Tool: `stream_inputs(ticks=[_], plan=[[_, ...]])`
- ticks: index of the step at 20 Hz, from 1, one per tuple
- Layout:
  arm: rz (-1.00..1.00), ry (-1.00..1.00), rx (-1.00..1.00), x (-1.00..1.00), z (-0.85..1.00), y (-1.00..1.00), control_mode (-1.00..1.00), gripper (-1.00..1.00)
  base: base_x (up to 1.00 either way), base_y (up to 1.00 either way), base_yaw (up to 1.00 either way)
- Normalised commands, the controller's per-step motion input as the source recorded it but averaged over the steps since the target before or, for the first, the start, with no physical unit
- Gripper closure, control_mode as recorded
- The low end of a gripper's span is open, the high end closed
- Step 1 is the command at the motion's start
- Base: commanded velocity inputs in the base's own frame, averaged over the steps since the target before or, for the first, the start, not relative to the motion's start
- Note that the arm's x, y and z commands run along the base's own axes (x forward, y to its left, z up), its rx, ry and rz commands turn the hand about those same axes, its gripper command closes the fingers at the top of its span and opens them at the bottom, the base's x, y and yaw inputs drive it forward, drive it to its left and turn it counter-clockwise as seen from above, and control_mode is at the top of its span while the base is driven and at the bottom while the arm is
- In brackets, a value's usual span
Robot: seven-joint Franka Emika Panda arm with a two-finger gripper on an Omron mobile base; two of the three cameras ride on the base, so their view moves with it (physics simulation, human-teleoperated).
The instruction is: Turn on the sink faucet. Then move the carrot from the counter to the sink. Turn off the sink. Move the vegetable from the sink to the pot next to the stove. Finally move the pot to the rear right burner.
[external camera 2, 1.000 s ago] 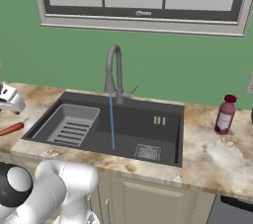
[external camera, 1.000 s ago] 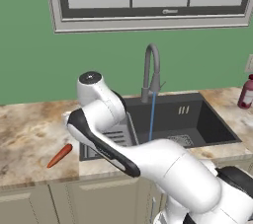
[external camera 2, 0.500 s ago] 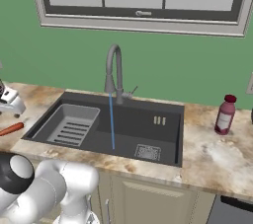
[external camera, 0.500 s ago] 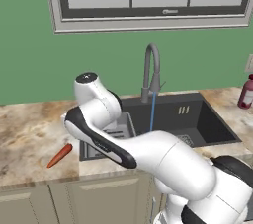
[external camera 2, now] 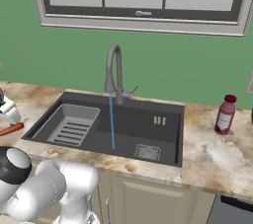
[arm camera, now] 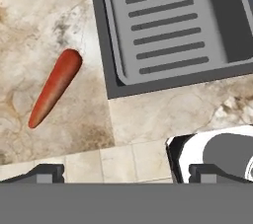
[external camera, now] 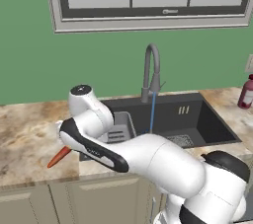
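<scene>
Low in the hand view, two dark fingertips [arm camera: 42,172] set far apart at the bottom edge, nothing between them: gripper [arm camera: 126,174] wide and empty. Above and left of them, in that view's left half, the carrot [arm camera: 55,87] flat on the counter [arm camera: 148,107], thick end toward upper right, thin tip toward lower left, near the sink [arm camera: 103,45] rim but not touching it. Ribbed tray [arm camera: 165,25] across the upper right.

Probably light, stiff and smooth; round section, so likely to roll or squirt out of a loose pinch. Best taken across the thicker half, near the middle of its length, fingers square to the long axis. Not yet lined up: carrot off to the left of the fingers.

In the left base view, carrot [external camera: 59,157] at lower left beside the arm's dark-striped link, partly covered by it; the hand itself hidden behind that arm. In the right base view, just a short orange sliver [external camera 2: 11,129] at the left edge.

Farther back, faucet [external camera: 151,72] with a thin blue stream down into the basin, so water judged on. Lever small, position hard to read. At the far right, a red bottle [external camera 2: 225,114]. Pot and stove out of frame.
</scene>
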Motion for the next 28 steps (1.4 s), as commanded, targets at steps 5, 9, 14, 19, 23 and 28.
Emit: stream_inputs(ticks=[5,9,14,19,23,28], plan=[[-0.32,0.02,0.0,0.05,-0.14,0.49,-1.0,-1.0,0.0,0.0,0.0],[-0.32,0.06,0.0,0.13,-0.22,0.51,-1.0,-1.0,0.0,0.0,0.0],[-0.25,0.09,0.0,0.25,-0.31,0.25,-1.0,-1.0,0.0,0.0,0.0],[-0.18,0.12,0.0,0.41,-0.27,0.1,-1.0,-1.0,0.0,0.0,0.0],[-0.1,0.08,0.0,0.38,-0.29,0.01,-1.0,-1.0,0.0,0.0,0.0],[0.0,0.01,-0.01,0.21,-0.3,0.01,-1.0,-1.0,0.0,0.0,0.0]])
